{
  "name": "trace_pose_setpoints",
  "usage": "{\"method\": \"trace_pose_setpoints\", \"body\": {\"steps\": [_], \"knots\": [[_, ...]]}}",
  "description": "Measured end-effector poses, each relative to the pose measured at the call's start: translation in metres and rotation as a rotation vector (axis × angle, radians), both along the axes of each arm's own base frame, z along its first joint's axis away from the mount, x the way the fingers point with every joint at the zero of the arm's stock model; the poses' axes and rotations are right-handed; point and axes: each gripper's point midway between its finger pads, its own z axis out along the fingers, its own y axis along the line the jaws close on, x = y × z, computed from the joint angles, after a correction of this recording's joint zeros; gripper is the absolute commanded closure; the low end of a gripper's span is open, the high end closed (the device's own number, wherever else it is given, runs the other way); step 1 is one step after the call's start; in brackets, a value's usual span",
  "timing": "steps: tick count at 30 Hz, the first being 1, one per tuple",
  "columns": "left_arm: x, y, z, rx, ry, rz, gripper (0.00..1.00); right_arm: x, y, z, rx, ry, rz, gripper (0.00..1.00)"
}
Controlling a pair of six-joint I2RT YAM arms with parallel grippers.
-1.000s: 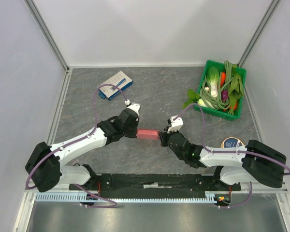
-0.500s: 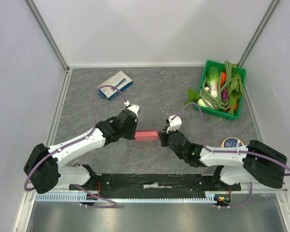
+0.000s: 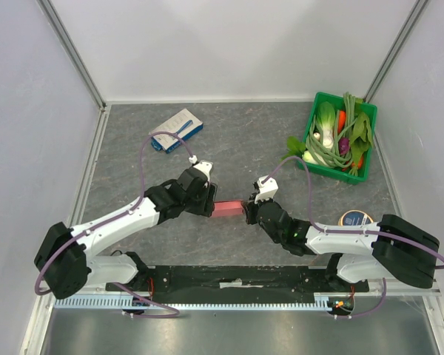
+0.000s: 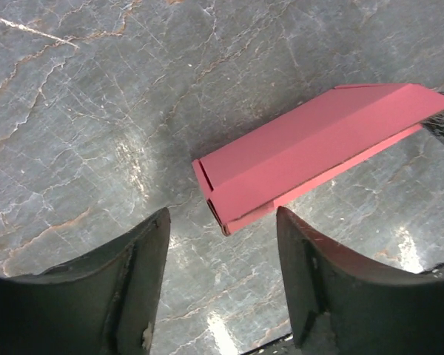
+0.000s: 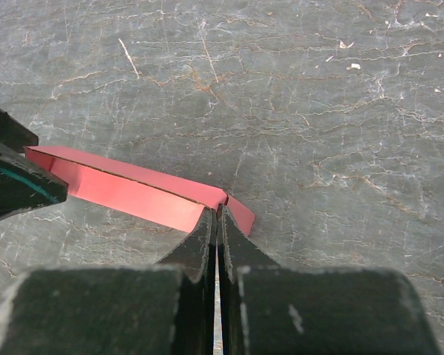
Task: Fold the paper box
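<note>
The paper box [image 3: 228,209] is a pink-red card blank folded up into a long, hollow shape, lying between the two arms. My right gripper [image 3: 246,209] is shut on its right end. In the right wrist view the fingers [image 5: 217,211] pinch the paper box [image 5: 133,194] at an edge notch. My left gripper [image 3: 211,201] stands open at the paper box's left end. In the left wrist view the paper box [image 4: 311,151] ends just ahead of the left gripper [image 4: 222,218], touching neither finger.
A white-and-blue box [image 3: 176,130] lies at the back left. A green basket [image 3: 331,97] of vegetables stands at the back right. A round tin [image 3: 355,219] sits beside the right arm. Grey walls close in the table.
The left gripper has let go of the paper box's left end and opened wide. The right gripper stays shut on the right end, and the paper box has barely shifted.
</note>
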Motion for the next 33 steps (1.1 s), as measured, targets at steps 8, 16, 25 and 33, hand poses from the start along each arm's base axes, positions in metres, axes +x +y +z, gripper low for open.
{"method": "trace_pose_setpoints", "body": {"steps": [8, 16, 25, 33], "knots": [[-0.007, -0.003, 0.024, -0.059, -0.008, -0.022, 0.59, 0.0, 0.0, 0.0, -0.006, 0.001, 0.001, 1.0], [-0.01, -0.003, 0.028, -0.051, 0.018, -0.028, 0.73, 0.0, 0.0, 0.0, -0.008, 0.001, 0.001, 1.0], [-0.004, -0.003, 0.015, 0.011, 0.055, -0.012, 0.8, 0.0, 0.0, 0.0, -0.008, 0.002, 0.001, 1.0], [0.0, 0.001, 0.012, 0.038, 0.045, 0.001, 0.98, 0.0, 0.0, 0.0, -0.008, 0.002, 0.002, 1.0]]}}
